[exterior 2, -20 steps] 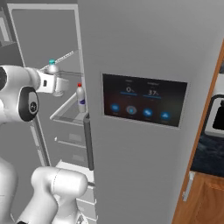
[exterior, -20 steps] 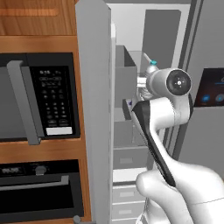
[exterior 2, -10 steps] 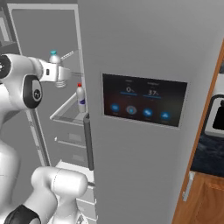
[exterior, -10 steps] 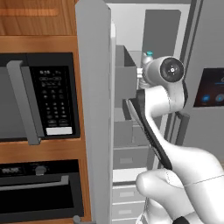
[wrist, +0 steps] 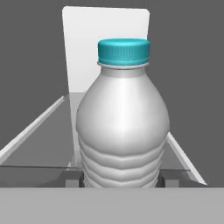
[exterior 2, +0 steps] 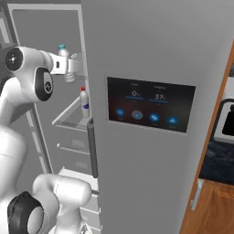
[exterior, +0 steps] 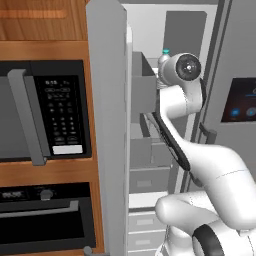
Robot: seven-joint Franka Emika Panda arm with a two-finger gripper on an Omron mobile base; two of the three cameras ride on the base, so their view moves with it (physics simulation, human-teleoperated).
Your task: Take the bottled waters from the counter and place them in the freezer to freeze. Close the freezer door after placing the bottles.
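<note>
Teal-capped white bottle (wrist: 123, 127) stands upright in the tool (wrist: 120, 180), whose two dark tips press its ribbed base from either side, so the tool is clamped on it. Arm and bottle (exterior 2: 64, 54) are held high inside the open freezer (exterior 2: 50, 68), above a glass shelf (exterior 2: 68, 119). On that shelf's front edge the red-capped bottle (exterior 2: 84, 102) stands upright. Freezer door (exterior: 109, 125) is swung wide open, beside the microwave (exterior: 45, 112)
</note>
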